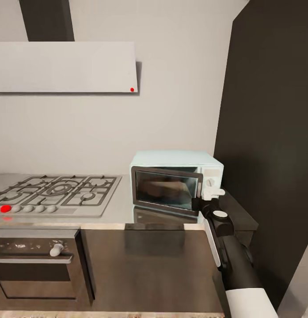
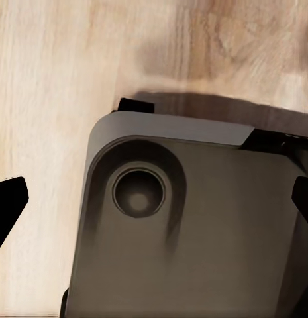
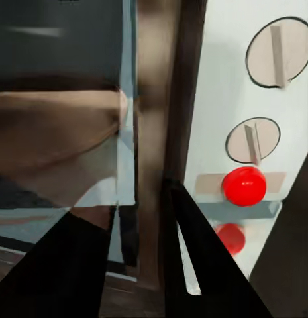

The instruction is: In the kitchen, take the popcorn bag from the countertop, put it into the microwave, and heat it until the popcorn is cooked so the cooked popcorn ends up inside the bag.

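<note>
On the left of the head view a steel gas hob (image 1: 56,192) lies in the countertop (image 1: 120,207), its left edge cut off by the frame, with a red spot at its front left corner. Below it sits a built-in oven (image 1: 36,269), cut off at the left. A white hood (image 1: 65,66) hangs on the wall above.

To the right of the hob stands the microwave (image 1: 176,181), a pale mint box whose long axis runs side to side along the wall, its dark glass door (image 1: 167,189) facing the robot. The door's right edge stands a little off the body, slightly ajar. Behind the glass a brownish shape shows, too dim to make out; the popcorn bag cannot be identified with certainty there.

The right gripper (image 1: 206,204) reaches in at the door's right edge, just beside the control panel (image 1: 211,181). In the right wrist view its two dark fingers (image 3: 193,258) lie close together on either side of the door's edge, though a firm clamp cannot be told. Past them are two round knobs (image 3: 253,140) and a red indicator light (image 3: 244,185).

The left wrist view looks down on a grey part of the robot's base (image 2: 193,225) over light wood floor (image 2: 54,99); the left gripper's dark fingertips (image 2: 8,199) sit at opposite edges, spread wide.

A dark tall cabinet (image 1: 268,132) fills the right.
</note>
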